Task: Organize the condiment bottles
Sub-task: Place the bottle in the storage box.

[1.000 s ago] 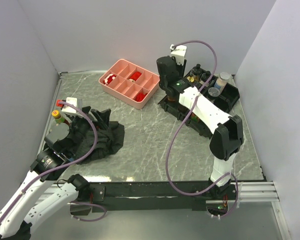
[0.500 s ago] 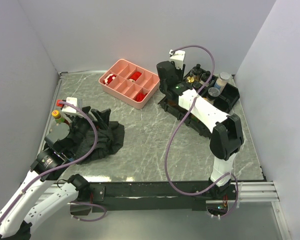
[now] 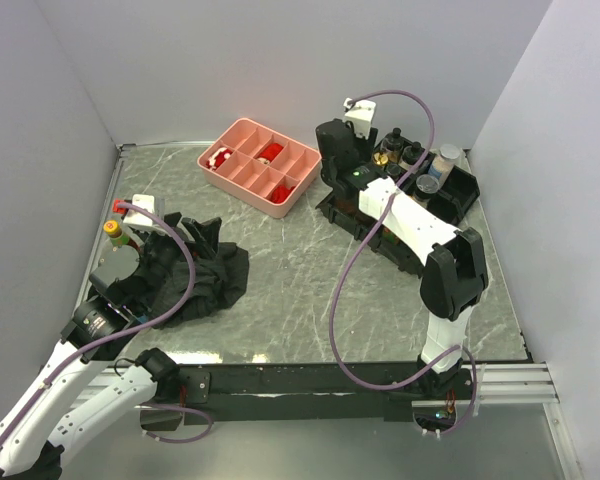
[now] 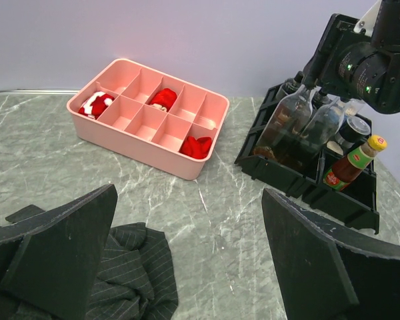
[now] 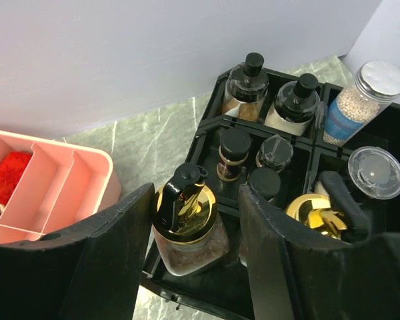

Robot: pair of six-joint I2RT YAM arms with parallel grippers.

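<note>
Glossy gold-capped bottle (image 5: 187, 208), smooth pink plastic tray (image 4: 135, 151), pinstriped cloth (image 4: 130, 287), perhaps polished stone table (image 3: 300, 290).

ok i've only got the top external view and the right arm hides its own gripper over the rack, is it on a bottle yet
observer: not clamped. the right wrist view shows the right gripper open, with a gold-capped bottle standing in the rack between its fingers and a gap on one side.
operator: and the left one, anything in it
observer: no, the left gripper is open and empty, above the black cloth.
operator: any sauce bottle in the rack
observer: yes, the left wrist view shows a yellow-capped red sauce bottle upright in one of its compartments.
</note>
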